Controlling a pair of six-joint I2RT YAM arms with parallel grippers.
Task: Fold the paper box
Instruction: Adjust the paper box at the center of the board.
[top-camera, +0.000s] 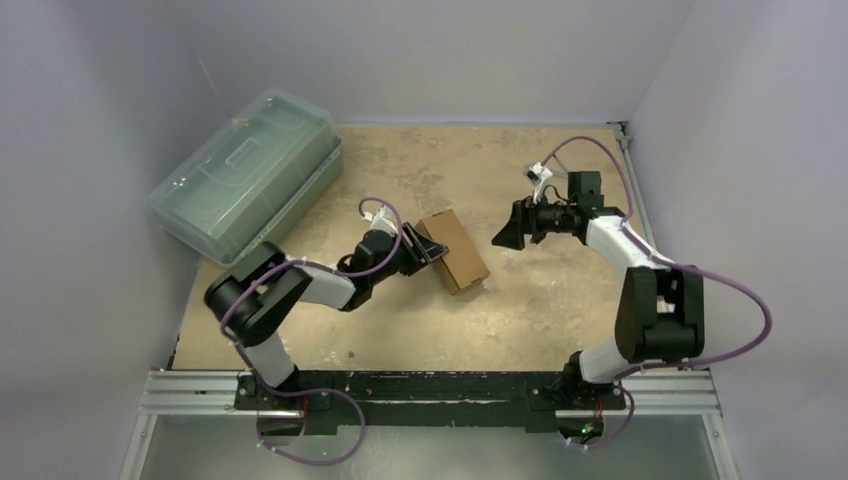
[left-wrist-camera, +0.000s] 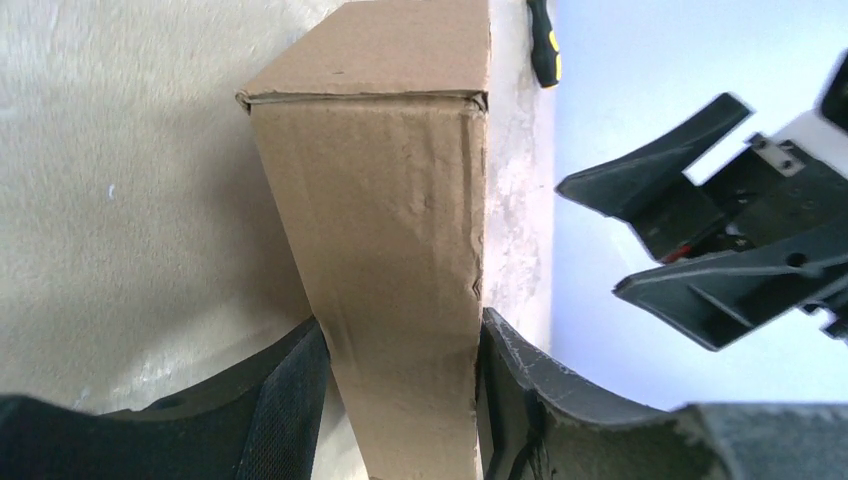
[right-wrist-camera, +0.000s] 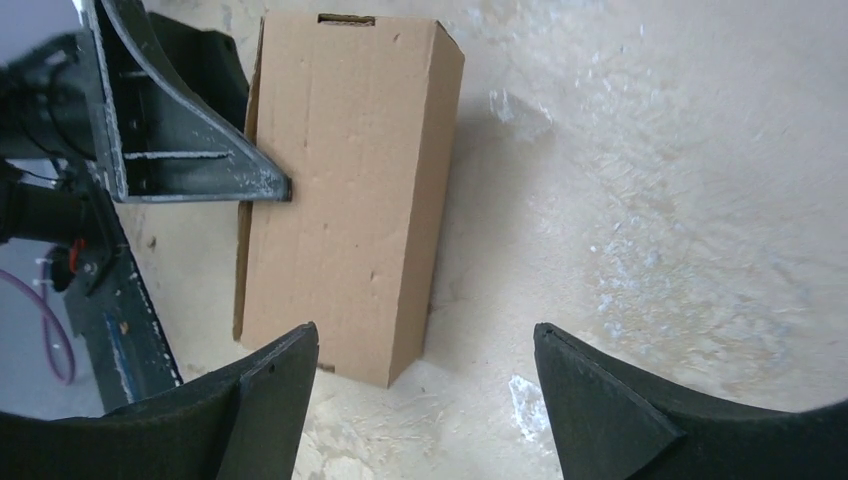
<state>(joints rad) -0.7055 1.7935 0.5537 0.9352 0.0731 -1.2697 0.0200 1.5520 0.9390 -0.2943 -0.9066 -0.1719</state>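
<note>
- Cardboard carton nears completion: the paper box (top-camera: 456, 252) is held up, tilted, by the left gripper over the middle of the sand-coloured desk (top-camera: 560, 300). In the overhead view its long axis runs from about 11 o'clock to 5 o'clock.
- The left end effector (top-camera: 425, 248) reaches in from the box's 9 o'clock side and is clenched on it. Its wrist view shows the dark fingers (left-wrist-camera: 290, 400) touching the carton on two opposite sides, with the brown body filling the gap between them.
- The right end effector (top-camera: 508, 230) hangs released at the box's 2 o'clock, apart from the cardboard. Its jaws are spread wide with nothing between them, and they point back toward the carton.
- A translucent green plastic case (top-camera: 245, 170) sits at the desk's 10 o'clock corner, well apart from the work.
- Done, as far as the pictures show: the walls stand squared into a rectangular carton. The end that faces away in the left wrist view looks closed, its seam lying flush. No loose flap or tab sticks out in any view. A small slot shows at the far end in the right wrist view.
- The underside and the part inside the left grip are hidden, so it cannot be told whether every tab is tucked there.
- By these signs the folding appears all but finished. What likely remains is pressing home any untucked closure and letting the carton go.
</note>
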